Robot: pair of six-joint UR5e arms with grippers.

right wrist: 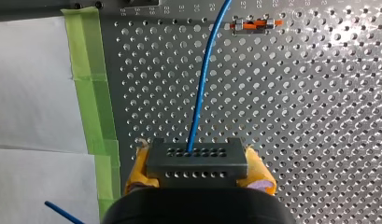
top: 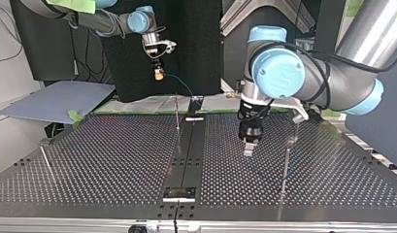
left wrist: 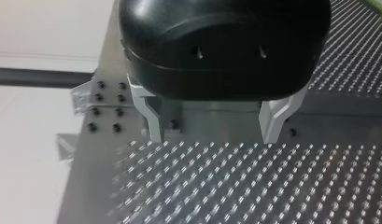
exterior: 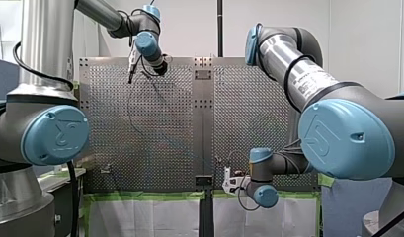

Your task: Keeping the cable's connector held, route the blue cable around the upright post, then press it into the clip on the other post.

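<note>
**A:** Where is the cable now?

**B:** Our right gripper (right wrist: pixel 200 171) is clenched on the black, hole-dotted connector block (right wrist: pixel 196 158), with yellow pads (right wrist: pixel 138 170) at both its sides. We hold it above the edge of the perforated metal surface (top: pixel 113 160) nearest our shoulders. The thin blue cable (right wrist: pixel 203 79) leaves the block and drops toward that edge.

**A:** And our left gripper (left wrist: pixel 214 125)?

**B:** Released, with nothing between its fingers (left wrist: pixel 151 123). It hangs low over the surface's far half, just beside a thin upright metal post (top: pixel 285 162).

**A:** How do we route it well?

**B:** We judge it best to carry the block in a wide arc round the slim metal post (top: pixel 177 114) near our edge. The cable should be taut but not strained, and our grasp never loosened. We can make out the clip, and we should approach it slowly.
</note>
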